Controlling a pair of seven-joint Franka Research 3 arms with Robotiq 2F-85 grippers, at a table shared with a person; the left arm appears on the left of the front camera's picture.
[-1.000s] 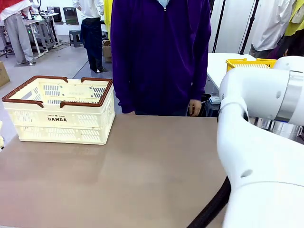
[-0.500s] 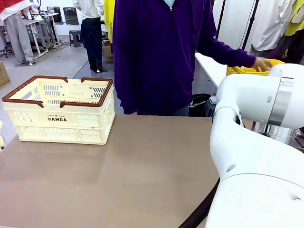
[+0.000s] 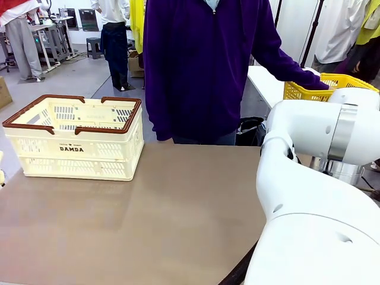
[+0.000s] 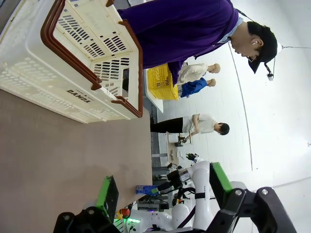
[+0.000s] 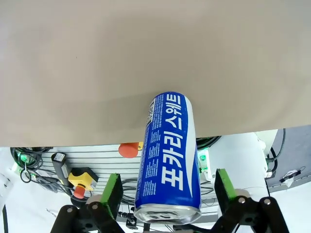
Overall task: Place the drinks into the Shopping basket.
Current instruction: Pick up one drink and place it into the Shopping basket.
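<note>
Item 1, changes against a second ago. The person (image 3: 202, 65) stands at the far side of the table (image 3: 178, 208), to the right of the Shopping basket (image 3: 77, 160). Their arm then hung down with the hand at the hip. Its sleeve (image 3: 285, 62) now stretches away from the Shopping basket to the rim of the yellow mesh basket (image 3: 303, 92), which shows larger and lower than before. My right arm (image 3: 309, 178) has swung in the front view, its white bulk reaching further toward the Shopping basket's side. The Shopping basket itself has not moved.

Item 2, blue can (image 5: 170, 155). Slim and tall, deep blue, with large white lettering down its length, small print on one side and a silver top. The top faces my right wrist camera and the far end meets the table top close to the table's edge. It is outside the Shopping basket; how far off I cannot tell.

Item 3, Shopping basket. Cream slotted walls, dark brown rim and handles, "DAMDA" on its side, upright on the table.

Item 4, my right gripper (image 5: 168, 177). Jaws spread wide either side of the blue can, green pads (image 5: 115, 191) clear of it on both sides, nothing gripped.

Item 5, my left gripper (image 4: 163, 182). Jaws wide apart, nothing between them, with the Shopping basket ahead of it.
</note>
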